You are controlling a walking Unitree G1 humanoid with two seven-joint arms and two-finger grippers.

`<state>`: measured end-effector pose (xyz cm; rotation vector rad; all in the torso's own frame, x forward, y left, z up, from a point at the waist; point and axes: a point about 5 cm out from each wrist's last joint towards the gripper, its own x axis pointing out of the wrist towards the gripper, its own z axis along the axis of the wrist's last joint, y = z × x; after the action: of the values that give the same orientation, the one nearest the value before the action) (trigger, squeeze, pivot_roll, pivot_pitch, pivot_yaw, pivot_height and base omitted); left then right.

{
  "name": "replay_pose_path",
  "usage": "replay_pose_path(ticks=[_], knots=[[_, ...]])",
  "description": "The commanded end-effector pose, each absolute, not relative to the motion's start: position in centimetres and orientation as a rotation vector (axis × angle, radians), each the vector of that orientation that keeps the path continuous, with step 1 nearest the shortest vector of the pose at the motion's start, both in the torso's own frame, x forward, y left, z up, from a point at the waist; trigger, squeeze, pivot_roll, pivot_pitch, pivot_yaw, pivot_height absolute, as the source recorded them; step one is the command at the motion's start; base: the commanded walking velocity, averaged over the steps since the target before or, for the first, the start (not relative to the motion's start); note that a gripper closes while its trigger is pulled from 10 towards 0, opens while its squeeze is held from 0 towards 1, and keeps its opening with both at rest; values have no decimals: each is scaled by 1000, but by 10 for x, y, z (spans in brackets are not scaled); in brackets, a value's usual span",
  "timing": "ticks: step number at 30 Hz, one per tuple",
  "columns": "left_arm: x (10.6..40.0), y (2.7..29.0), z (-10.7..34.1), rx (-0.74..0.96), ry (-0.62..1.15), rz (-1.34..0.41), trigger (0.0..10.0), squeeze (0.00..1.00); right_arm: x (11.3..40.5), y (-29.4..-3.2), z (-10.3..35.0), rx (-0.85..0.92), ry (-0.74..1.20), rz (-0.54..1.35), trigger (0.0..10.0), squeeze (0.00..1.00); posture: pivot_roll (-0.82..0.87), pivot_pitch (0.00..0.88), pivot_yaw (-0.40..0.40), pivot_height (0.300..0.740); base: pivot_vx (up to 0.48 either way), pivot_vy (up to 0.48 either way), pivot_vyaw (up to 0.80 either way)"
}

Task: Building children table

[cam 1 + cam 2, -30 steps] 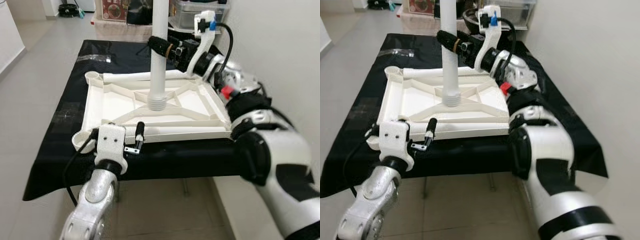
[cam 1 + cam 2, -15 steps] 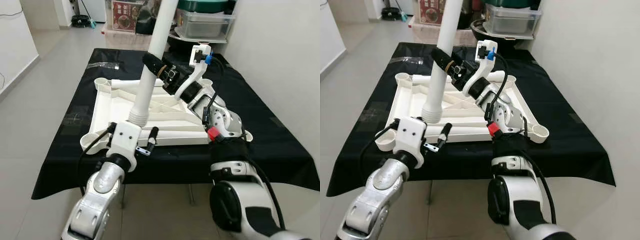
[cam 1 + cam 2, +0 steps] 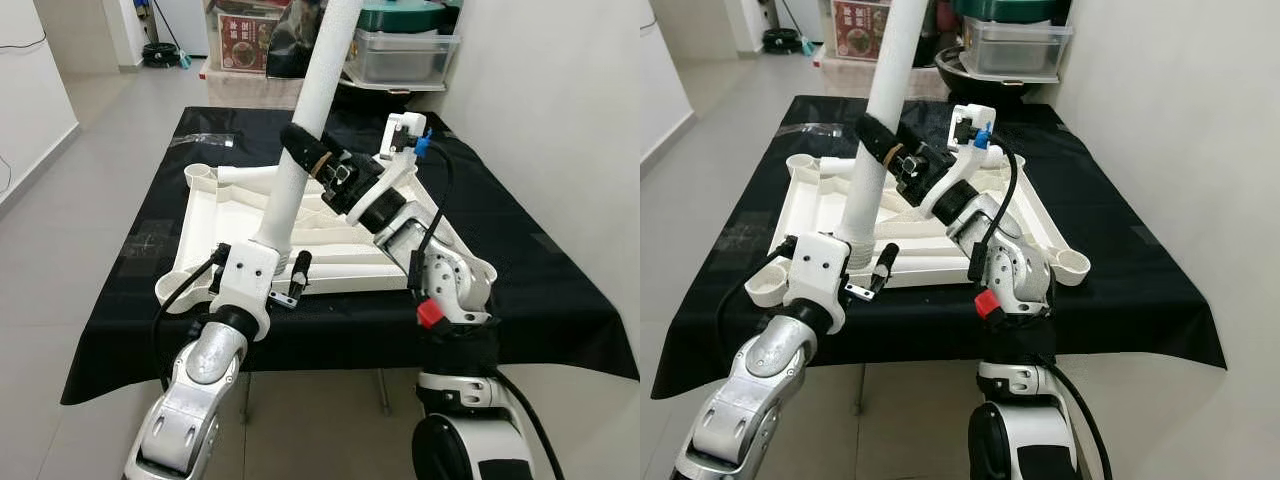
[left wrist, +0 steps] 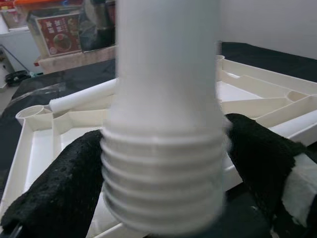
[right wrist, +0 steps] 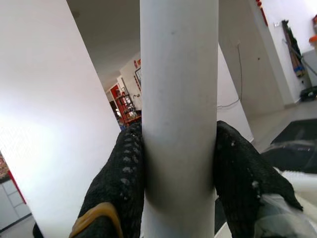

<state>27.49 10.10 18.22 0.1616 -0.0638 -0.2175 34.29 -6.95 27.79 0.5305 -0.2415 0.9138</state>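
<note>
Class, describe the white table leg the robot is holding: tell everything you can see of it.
The table leg is a long, smooth white tube, plastic by its look, ending below in a ribbed screw thread. It leans, top tilted away to the robot's right. The right gripper clamps its middle; the left gripper flanks its threaded lower end, over the near-left edge of the upturned white tabletop.

Black cloth (image 3: 560,290) — clear storage bins (image 3: 405,55) behind — red box (image 3: 248,38)
</note>
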Motion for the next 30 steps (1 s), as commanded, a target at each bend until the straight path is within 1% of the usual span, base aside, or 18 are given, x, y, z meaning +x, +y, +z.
replay_pose_path(ticks=[1,3,7,12,14,15,16,29,30], knots=[[277,103,181,165,-57,-208,10000,0,338,-67,282,530,-253,941,0,0,48,0,-53,740,0,0,0],[278,105,179,152,-49,-193,10000,0,332,-66,281,525,-258,965,0,0,43,0,-51,740,0,0,0],[279,105,179,150,-45,-193,10000,0,330,-65,281,522,-261,978,0,0,43,0,-52,740,0,0,0],[279,103,174,137,-21,-201,10000,0,317,-62,277,502,-247,1013,0,0,40,0,-53,740,0,0,0],[279,103,174,137,-21,-201,10000,0,317,-62,277,502,-247,1013,0,0,40,0,-53,740,0,0,0],[279,104,174,139,-18,-192,4196,0,316,-62,277,500,-246,1017,0,0,38,0,-52,740,0,0,0],[279,104,173,139,-18,-191,0,0,314,-62,276,499,-243,1021,0,0,40,0,-54,740,0,0,0],[278,104,173,161,-31,-186,0,0,308,-59,267,472,-214,1022,0,0,37,0,-52,740,0,0,0],[278,105,172,171,-23,-183,10000,0,308,-59,265,465,-206,1012,10000,588,39,0,-52,740,0,0,0]])
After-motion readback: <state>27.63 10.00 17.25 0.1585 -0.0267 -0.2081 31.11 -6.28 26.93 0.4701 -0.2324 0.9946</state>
